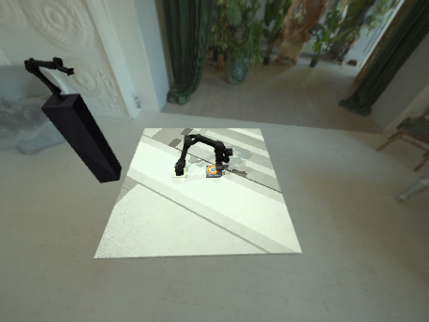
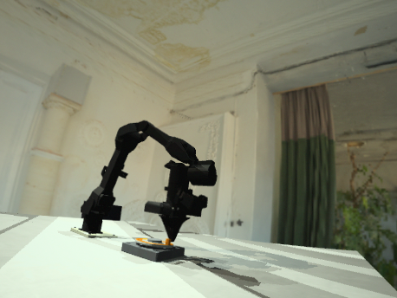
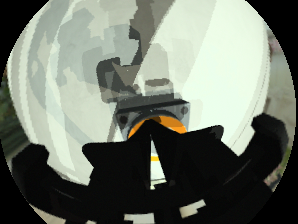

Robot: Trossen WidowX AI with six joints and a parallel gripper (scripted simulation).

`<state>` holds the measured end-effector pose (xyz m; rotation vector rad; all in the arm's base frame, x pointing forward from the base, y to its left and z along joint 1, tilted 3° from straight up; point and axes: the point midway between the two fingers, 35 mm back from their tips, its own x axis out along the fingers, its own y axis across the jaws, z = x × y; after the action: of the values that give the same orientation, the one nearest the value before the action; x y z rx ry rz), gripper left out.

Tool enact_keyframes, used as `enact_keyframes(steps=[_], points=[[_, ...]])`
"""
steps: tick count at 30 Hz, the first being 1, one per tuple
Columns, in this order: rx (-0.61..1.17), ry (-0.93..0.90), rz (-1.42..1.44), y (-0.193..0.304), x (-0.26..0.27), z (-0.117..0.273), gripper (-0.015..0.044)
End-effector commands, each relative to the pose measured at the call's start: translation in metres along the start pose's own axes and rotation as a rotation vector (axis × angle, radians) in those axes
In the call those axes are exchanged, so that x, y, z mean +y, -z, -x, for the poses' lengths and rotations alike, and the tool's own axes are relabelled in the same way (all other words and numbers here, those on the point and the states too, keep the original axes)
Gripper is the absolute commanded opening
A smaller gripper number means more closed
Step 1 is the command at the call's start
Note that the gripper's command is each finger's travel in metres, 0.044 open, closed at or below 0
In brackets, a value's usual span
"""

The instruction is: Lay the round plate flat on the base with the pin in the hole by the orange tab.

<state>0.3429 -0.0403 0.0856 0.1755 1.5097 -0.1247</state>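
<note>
Round orange-rimmed plate (image 2: 150,241) could tip or skid if the black hand (image 2: 172,237), pinched fully together and empty, presses off-centre.

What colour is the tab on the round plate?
Orange tab, clearest in the exterior view.

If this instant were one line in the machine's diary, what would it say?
claw: shut, empty, pointing down at orange tab | plate: tilted on base | pin: not seated
</note>
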Motion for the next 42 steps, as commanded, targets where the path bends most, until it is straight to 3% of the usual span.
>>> enact_keyframes(steps=[1,42], points=[[-0.003,-0.005,0.001,-0.0036,-0.0064,-0.0003,0.0000],[-0.003,-0.004,0.001,-0.0025,-0.0146,-0.0019,0.0000]])
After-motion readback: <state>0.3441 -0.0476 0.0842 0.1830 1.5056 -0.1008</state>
